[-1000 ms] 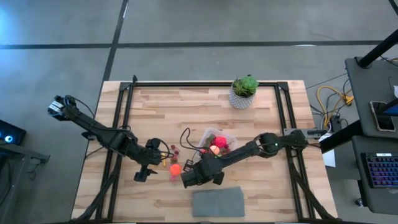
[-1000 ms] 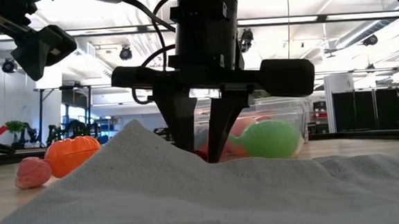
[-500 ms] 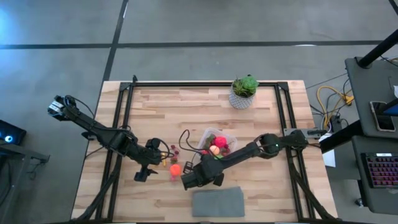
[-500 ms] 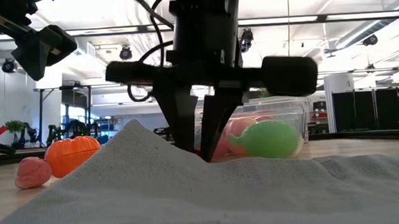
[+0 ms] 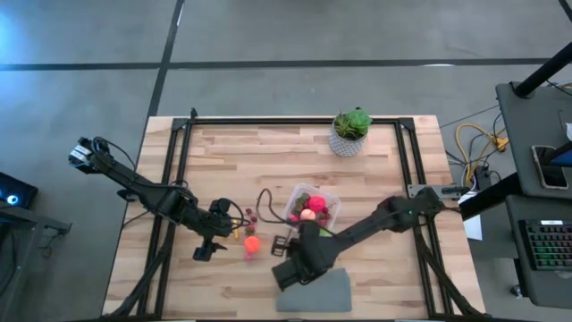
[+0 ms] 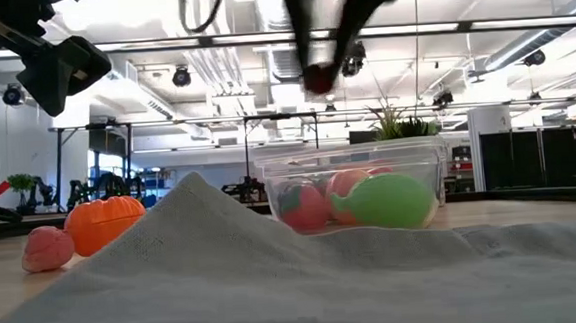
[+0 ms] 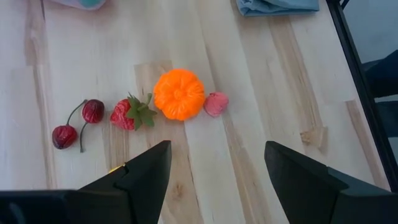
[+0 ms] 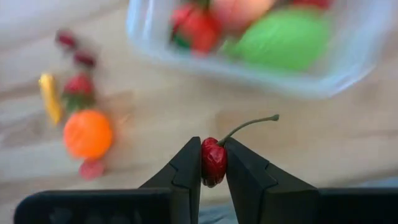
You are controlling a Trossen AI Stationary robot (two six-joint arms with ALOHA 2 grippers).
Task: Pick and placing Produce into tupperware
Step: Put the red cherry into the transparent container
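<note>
Above table, at tub's [image 8: 348, 59] 6 o'clock: right gripper [image 8: 214, 163] pinches cherry [image 8: 213, 160] by body, stem free. Likely light, smooth, slippery; grip across round middle. Left gripper [image 7: 214, 171] spread, idle over pumpkin [image 7: 179, 94].

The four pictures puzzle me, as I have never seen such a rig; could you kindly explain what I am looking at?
Two robot arms work at a wooden table. One picture looks down from above, one looks level across the tabletop, and two sit on the wrists. The right gripper pinches a small red cherry, lifted above the table. The left gripper hangs open over an orange pumpkin, a strawberry and two cherries. A clear tub already holds fruit; a grey cloth lies nearby.
</note>
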